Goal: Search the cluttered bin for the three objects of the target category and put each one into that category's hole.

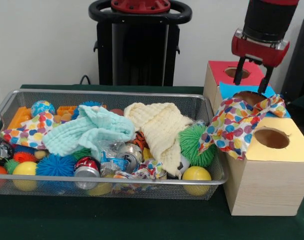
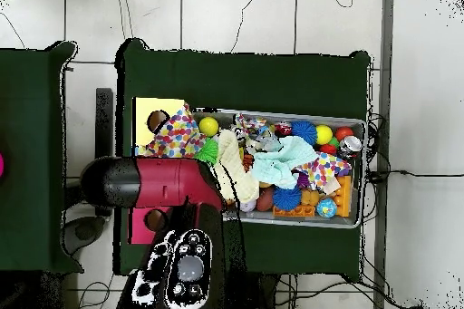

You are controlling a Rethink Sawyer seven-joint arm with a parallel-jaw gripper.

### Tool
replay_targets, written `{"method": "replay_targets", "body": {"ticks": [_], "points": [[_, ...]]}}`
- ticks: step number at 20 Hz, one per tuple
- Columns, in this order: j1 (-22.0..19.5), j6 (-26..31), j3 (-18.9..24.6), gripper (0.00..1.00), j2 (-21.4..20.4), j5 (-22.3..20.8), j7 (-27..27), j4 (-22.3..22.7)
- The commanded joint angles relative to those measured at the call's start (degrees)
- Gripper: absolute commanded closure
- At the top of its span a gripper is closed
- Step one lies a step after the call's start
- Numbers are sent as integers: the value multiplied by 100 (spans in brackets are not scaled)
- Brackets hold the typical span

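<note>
Nearest you in the front view, the wire bin (image 1: 111, 186) sits on the green table (image 1: 116, 220), packed with balls, crushed cans and cloths: a yellow ball (image 1: 196, 174) and a can (image 1: 86, 167) lie against the near wall, a mint cloth (image 1: 86, 131) and a cream cloth (image 1: 159, 127) are heaped across the middle, and a green spiky ball (image 1: 193, 144) sits at the right end. Just right of the bin stands the yellow-topped box (image 1: 272, 172), its round hole uncovered. A dotted cloth (image 1: 237, 122) drapes from the blue-topped box (image 1: 242, 92) behind it down over the yellow box's corner. Farther back, above the blue box and in front of the red-topped box (image 1: 224, 72), you see the gripper (image 1: 251, 76) with its fingers spread and nothing between them, just above the cloth.
</note>
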Motion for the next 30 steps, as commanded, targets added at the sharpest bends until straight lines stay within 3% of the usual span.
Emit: {"method": "replay_targets", "body": {"ticks": [1, 7, 13, 16, 20, 24, 27, 30], "points": [[-225, 818, 83, 0, -292, -217, 140, 401], [-378, 446, 209, 0, -472, -207, 35, 443], [-408, -620, 180, 0, -430, -368, 196, 187], [-412, -778, 207, 0, -289, -406, 240, 74], [-207, -1407, -21, 0, 82, -519, 595, -258], [-67, -1209, -134, 0, 359, -511, 622, -507], [72, -877, -364, 0, 714, -582, 648, -838], [157, -563, -512, 0, 1191, -369, 961, -1144]]}}
